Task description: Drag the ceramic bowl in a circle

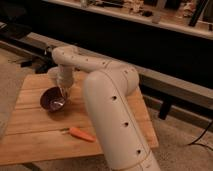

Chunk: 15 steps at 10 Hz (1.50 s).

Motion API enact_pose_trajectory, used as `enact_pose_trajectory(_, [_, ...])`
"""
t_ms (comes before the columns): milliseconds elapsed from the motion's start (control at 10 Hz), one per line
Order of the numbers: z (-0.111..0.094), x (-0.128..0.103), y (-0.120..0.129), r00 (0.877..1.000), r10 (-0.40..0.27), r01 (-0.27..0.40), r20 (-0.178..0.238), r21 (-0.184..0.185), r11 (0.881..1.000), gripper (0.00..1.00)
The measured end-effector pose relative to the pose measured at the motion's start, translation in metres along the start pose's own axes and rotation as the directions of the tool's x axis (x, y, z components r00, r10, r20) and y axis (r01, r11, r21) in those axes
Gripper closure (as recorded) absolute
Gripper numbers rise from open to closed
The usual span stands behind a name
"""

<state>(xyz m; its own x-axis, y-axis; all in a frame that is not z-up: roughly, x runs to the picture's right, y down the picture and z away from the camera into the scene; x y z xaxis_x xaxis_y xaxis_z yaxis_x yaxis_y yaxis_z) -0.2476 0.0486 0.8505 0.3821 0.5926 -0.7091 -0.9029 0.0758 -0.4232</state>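
Tool [65, 93]: fingers together, at the right rim of the glossy dark maroon round ceramic bowl [52, 98].
Orange carrot [81, 133]: nearer the camera than the tool, on the wooden bench [30, 140].

The robot's arm [112, 110] was a thick, smooth tube of off-white plastic, made of rounded segments that grew slimmer toward the upper left of the frame. Small dark round holes, like recessed screw points, dotted its shell in rows. Left of centre it ended in the gripper [64, 93], a narrower, greyer piece.
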Motion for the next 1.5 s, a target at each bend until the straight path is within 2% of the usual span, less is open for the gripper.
enact_pose_trajectory(400, [0.02, 0.012, 0.038, 0.997, -0.07, 0.067, -0.04, -0.082, 0.994, 1.0])
enact_pose_trajectory(600, [0.025, 0.032, 0.049, 0.99, -0.124, 0.117, -0.063, -0.095, 0.989, 1.0])
enact_pose_trajectory(800, [0.026, 0.055, 0.045, 0.983, -0.16, 0.153, -0.09, -0.079, 0.985, 1.0])
enact_pose_trajectory(1100, [0.02, 0.087, 0.018, 0.976, -0.174, 0.171, -0.13, -0.034, 0.985, 1.0])
enact_pose_trajectory(1300, [0.014, 0.095, -0.007, 0.981, -0.141, 0.141, -0.132, -0.009, 0.99, 1.0])
enact_pose_trajectory(1500, [0.008, 0.095, -0.03, 0.988, -0.097, 0.098, -0.12, 0.009, 0.995, 1.0])
